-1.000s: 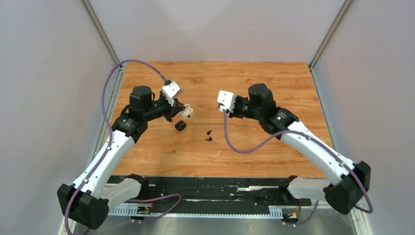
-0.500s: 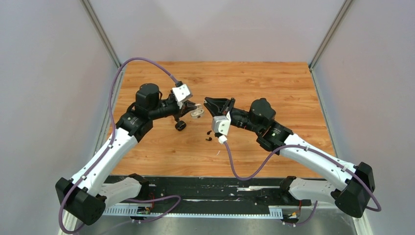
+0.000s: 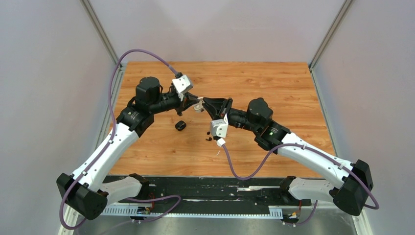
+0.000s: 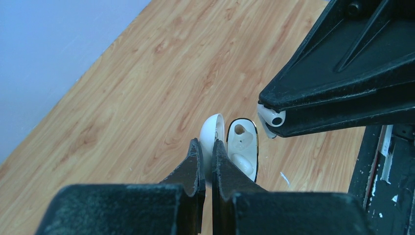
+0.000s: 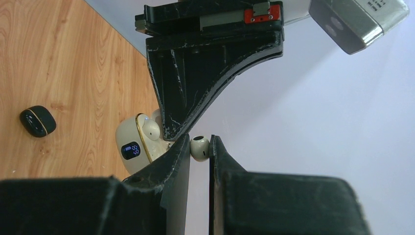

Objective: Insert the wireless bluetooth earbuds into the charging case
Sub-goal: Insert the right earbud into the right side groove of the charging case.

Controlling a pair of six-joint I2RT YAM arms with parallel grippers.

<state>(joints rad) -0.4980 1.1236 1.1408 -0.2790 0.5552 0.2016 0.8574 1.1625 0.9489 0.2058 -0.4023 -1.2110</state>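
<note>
My left gripper (image 4: 208, 147) is shut on the lid of the open white charging case (image 4: 243, 144), holding it above the table. One white earbud (image 4: 243, 164) sits in the case beside an empty socket. My right gripper (image 5: 199, 144) is shut on a second white earbud (image 5: 199, 148), just beside the case (image 5: 132, 147). From above, the two grippers meet at the case (image 3: 197, 105) over the middle of the table. In the left wrist view the held earbud (image 4: 270, 116) hangs a short way from the case's rim.
A shut black case (image 3: 180, 126) lies on the wooden table (image 3: 274, 83) below the left gripper and also shows in the right wrist view (image 5: 37, 121). Small black earbuds (image 3: 208, 139) lie just under the right wrist camera. Grey walls enclose the table.
The left arm has lifted the white case up and to the right. The right wrist has turned over and swung left, bringing its earbud up to the case.
</note>
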